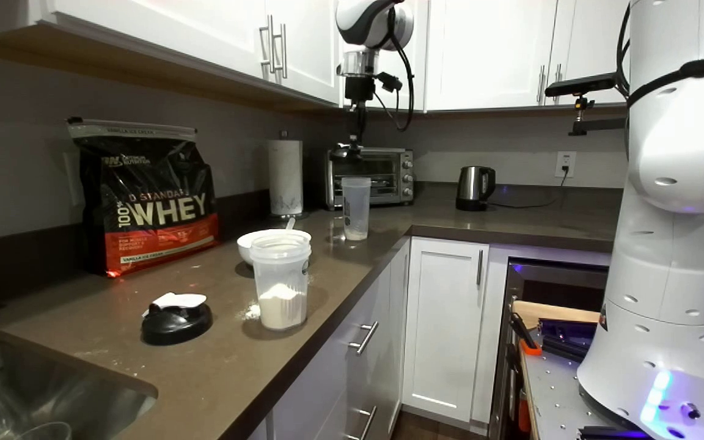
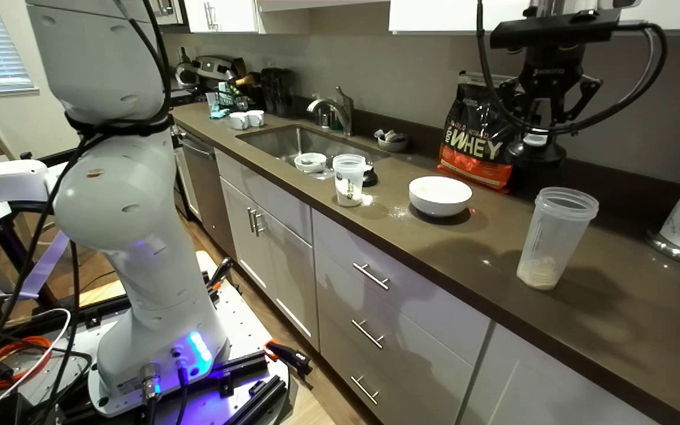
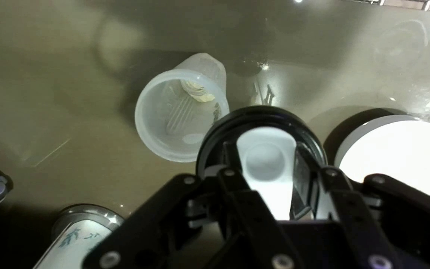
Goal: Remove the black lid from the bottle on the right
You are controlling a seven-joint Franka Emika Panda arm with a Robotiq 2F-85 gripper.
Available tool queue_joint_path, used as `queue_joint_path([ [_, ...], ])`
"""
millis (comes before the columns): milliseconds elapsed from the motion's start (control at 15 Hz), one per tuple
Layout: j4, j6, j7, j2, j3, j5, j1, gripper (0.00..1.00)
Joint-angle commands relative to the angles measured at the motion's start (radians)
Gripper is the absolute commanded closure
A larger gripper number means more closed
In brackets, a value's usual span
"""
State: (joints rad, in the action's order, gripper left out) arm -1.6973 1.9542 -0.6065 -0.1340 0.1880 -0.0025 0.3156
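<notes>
The claw (image 3: 268, 155) is clamping the black lid (image 2: 535, 156), its 2 fingers (image 3: 233, 160) gripping on either side of the white flap (image 3: 266, 168), and is holding it in the air over the table (image 2: 641, 354). The clear shaker bottle (image 2: 555, 236) is standing upright and open near the table's inner corner, close to the front edge, pale powder (image 2: 538, 273) lying in its base; the lid is hanging higher than its rim and apart from it. A white bowl (image 2: 439, 202) is sitting between the front and back edges, and an Optimum Nutrition whey bag (image 1: 156, 201) is standing by the back edge.
</notes>
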Motion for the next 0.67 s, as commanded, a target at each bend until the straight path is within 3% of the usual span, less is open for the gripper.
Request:
queue_joint_path([
  [0, -0.087, 0.026, -0.028, 0.052, -0.004, 0.015, -0.027, 0.88],
  [600, -0.191, 0.185, -0.008, 0.038, -0.026, 0.024, -0.082, 0.88],
])
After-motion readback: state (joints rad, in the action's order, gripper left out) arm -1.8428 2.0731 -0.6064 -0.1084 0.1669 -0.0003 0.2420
